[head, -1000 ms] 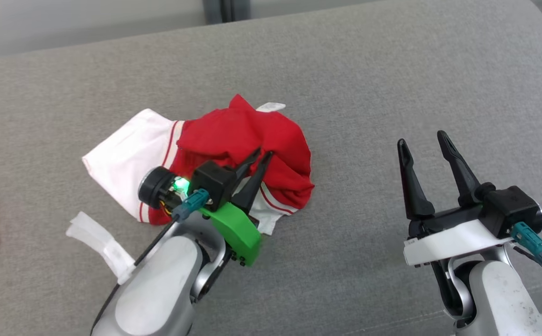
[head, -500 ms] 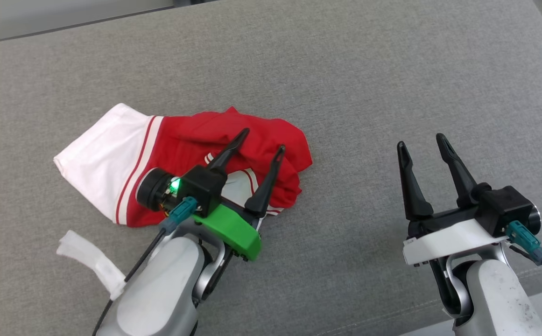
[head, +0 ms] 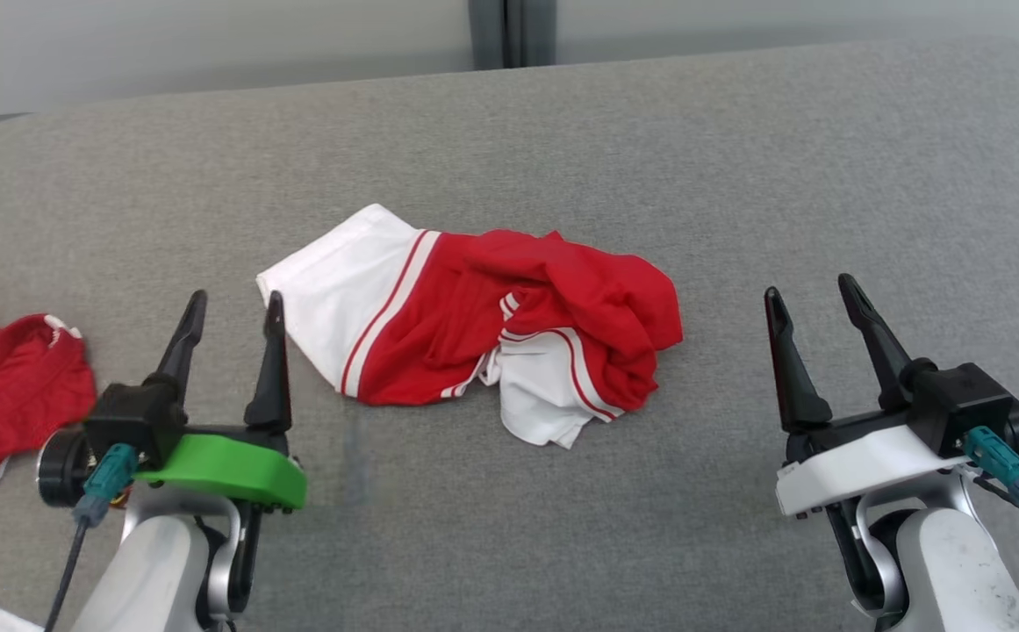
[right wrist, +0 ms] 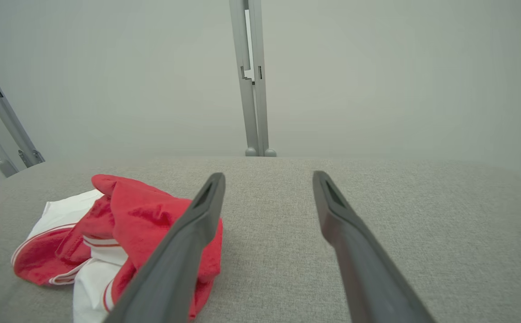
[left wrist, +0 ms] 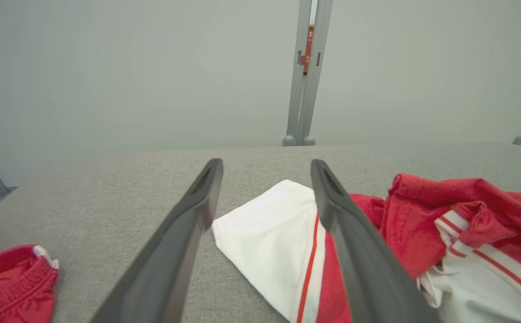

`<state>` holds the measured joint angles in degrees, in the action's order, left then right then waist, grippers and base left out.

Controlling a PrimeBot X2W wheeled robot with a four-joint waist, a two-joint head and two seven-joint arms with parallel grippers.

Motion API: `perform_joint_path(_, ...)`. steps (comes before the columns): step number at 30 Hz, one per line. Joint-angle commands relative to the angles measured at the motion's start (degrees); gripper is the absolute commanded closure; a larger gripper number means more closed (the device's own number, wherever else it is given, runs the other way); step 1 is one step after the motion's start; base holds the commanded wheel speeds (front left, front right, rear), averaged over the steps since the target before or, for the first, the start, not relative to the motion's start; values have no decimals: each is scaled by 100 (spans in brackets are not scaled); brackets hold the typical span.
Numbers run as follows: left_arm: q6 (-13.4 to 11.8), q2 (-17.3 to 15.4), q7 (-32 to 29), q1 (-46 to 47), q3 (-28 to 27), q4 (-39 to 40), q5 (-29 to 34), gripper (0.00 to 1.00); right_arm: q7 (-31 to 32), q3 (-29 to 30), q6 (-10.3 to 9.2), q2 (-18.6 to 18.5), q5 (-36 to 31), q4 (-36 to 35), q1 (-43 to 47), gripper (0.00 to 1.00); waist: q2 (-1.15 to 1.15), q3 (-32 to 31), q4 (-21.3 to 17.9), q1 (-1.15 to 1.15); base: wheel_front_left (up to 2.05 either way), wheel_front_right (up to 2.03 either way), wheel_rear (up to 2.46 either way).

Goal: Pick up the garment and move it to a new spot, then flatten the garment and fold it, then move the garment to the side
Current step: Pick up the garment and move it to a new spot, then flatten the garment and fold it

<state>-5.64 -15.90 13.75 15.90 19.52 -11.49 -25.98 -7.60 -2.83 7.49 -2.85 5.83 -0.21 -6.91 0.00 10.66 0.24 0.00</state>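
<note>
Lying crumpled near the middle of the grey cloth-covered table (head: 737,158), the garment (head: 474,316) is a red and white piece with thin stripes. Its white end is spread flat toward the robot's left, its red part is bunched in folds toward the right, and a white striped flap is turned out at the near edge. The left tool (head: 237,300) is released, its two dark fingers parted and empty, near the garment's white corner but apart from it. In the left wrist view that corner shows between and beyond the fingers. The right tool (head: 809,288) is likewise released and grasps nothing, standing apart from the red edge. A second red cloth (head: 9,386) lies at the table's left side, well apart from the garment. A grey post (head: 509,31) stands against the pale wall behind.
</note>
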Motion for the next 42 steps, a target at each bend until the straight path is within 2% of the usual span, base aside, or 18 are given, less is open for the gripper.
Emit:
perform_joint_path(1, -40, -81, 48, -137, -85, 35, -48, 0, 42, 42, 0, -10, -44, -60, 102, 0, 0, -297, 380, 0, 0, 0, 0)
perform_joint_path(7, -37, -212, 98, -441, -213, 102, -44, 0, 124, 145, 0, -12, -59, -151, 277, 0, 0, -401, 432, 0, 0, 0, 0)
perform_joint_path(23, -120, -184, 48, -985, -66, 72, -52, 0, 231, 152, 0, -11, 96, -203, 830, 0, 0, -856, 225, 0, 0, 0, 0)
perform_joint_path(42, -194, -272, -21, -967, -16, 179, -83, 0, 236, 92, 0, -11, 77, -183, 787, 0, 0, -849, 257, 0, 0, 0, 0)
